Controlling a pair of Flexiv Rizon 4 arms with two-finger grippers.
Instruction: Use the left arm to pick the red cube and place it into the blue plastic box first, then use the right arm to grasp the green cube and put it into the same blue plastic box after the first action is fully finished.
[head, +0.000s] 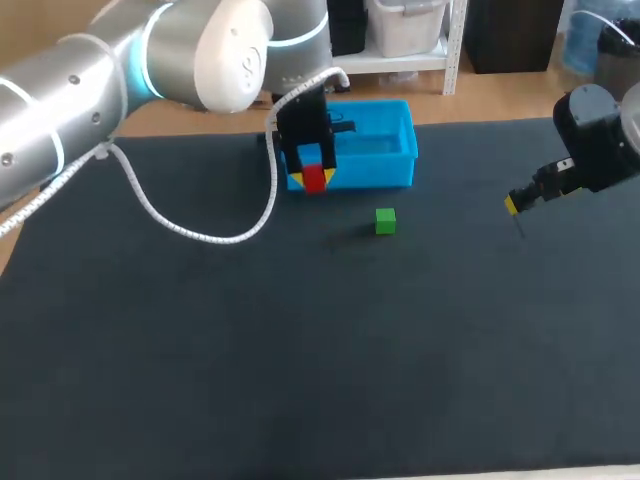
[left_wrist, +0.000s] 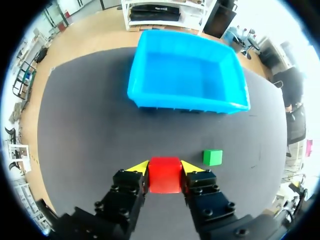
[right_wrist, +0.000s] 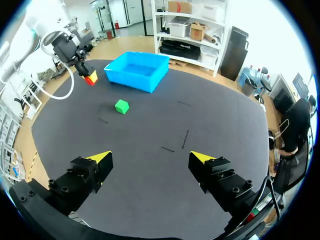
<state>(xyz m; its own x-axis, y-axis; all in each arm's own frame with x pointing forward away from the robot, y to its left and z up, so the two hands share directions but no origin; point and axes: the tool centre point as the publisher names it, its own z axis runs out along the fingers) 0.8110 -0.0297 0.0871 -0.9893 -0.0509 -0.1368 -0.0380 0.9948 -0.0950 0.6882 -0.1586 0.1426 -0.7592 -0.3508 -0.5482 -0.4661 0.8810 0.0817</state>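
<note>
My left gripper (left_wrist: 165, 168) is shut on the red cube (left_wrist: 165, 174), carried in the air just short of the blue plastic box (left_wrist: 187, 72). From above, the red cube (head: 315, 179) hangs by the front wall of the box (head: 385, 166), near its left end. The green cube (head: 385, 221) rests on the black mat in front of the box, and it also shows as a green cube (left_wrist: 213, 157) below the left gripper. My right gripper (right_wrist: 150, 159) stands wide open and empty far to the right, well away from the green cube (right_wrist: 121, 106).
A white coiled cable (head: 190, 232) from the left arm drapes over the mat left of the box. The black mat (head: 300, 360) stretches wide in front of the cubes. The right arm (head: 590, 140) hovers near the mat's right edge.
</note>
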